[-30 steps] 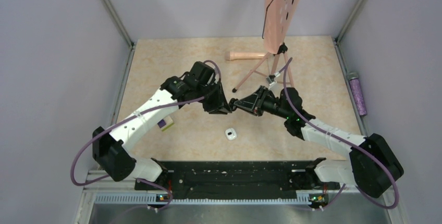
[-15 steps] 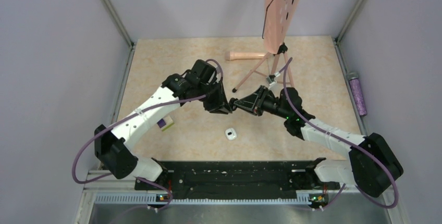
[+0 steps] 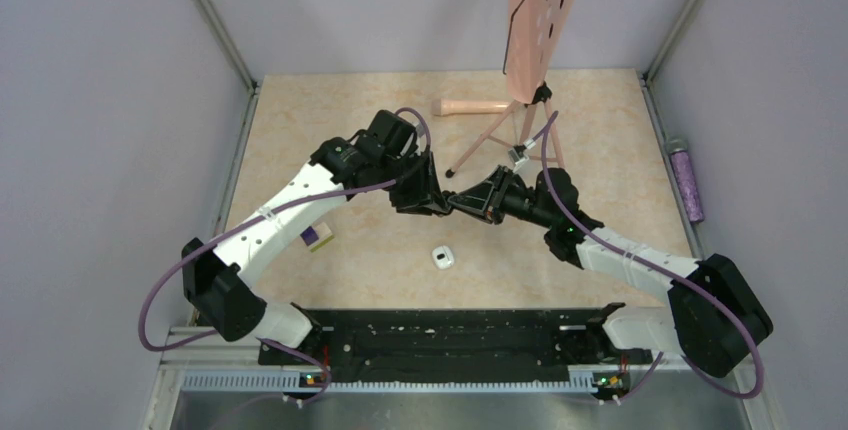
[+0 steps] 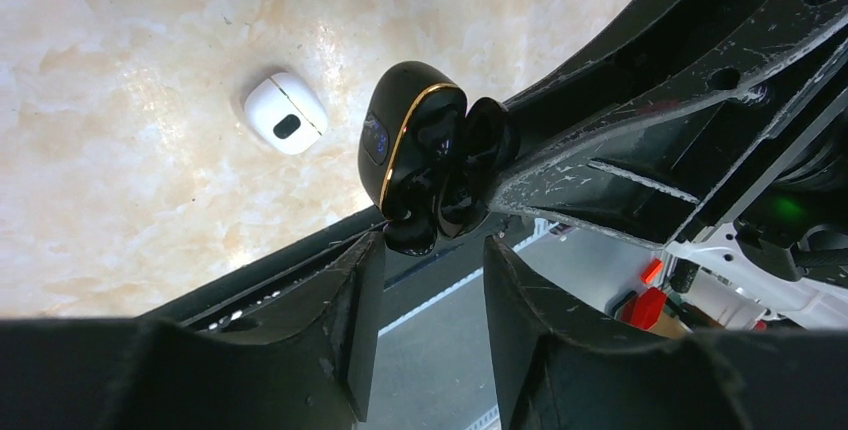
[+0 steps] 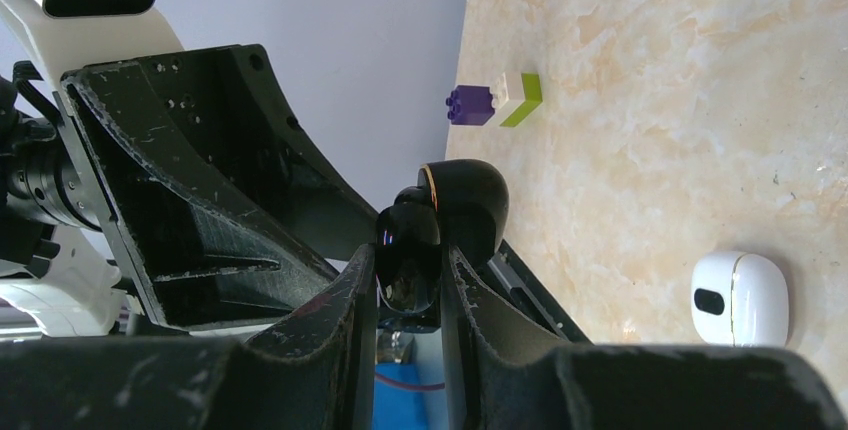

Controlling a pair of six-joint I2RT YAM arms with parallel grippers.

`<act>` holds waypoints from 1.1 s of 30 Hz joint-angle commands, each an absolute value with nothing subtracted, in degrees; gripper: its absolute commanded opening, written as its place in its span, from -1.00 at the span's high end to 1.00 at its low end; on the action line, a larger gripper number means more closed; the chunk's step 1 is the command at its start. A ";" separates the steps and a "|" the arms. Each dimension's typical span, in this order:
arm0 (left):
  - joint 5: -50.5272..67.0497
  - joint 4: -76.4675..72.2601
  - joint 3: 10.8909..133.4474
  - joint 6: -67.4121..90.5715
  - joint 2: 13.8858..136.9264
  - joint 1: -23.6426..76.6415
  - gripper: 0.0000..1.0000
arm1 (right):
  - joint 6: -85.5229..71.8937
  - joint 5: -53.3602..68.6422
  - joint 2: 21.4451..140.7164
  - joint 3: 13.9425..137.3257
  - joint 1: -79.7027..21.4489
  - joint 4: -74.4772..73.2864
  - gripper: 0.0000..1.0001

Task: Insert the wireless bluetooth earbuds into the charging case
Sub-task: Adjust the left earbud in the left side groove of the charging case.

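The left pincer (image 4: 432, 258) has been brought in tighter against the right pincer (image 5: 407, 262) over the past second, and its jaws have been let out. They are now seen parted with nothing gripped, the lower end of the open black charging case sitting just beyond their tips. That glossy, gold-rimmed cargo is clenched in mid-air between the right pincer's fingers; whether one piece or two pressed together is pinched cannot be told. Below both pincers and well apart from them, a white case (image 4: 286, 113) is seen lying on the marbled table (image 4: 110, 40), apparently closed. The step in hand is judged to be the placing of an earbud in the black case. It is best done if the right grip on the case is kept firm while the earbud is seated by the left and the left is drawn away. A slip here would likely drop the tiny pieces. The case is already open for insertion.
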State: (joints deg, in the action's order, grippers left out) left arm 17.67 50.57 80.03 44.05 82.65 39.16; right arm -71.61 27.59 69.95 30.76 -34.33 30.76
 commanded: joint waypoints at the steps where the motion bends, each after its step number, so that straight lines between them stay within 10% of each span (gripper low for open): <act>1: 16.56 48.19 81.42 42.09 80.49 39.38 0.06 | -71.49 28.61 69.55 31.03 -34.59 32.10 1.00; 33: 24.03 28.04 64.54 14.35 56.71 29.57 -0.38 | -84.06 44.07 73.16 27.41 -27.43 49.32 1.00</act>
State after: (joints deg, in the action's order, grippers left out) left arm 21.63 34.04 63.46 26.44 58.81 28.53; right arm -76.20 43.72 72.07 29.10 -27.97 40.01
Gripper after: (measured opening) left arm 0.645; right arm 0.239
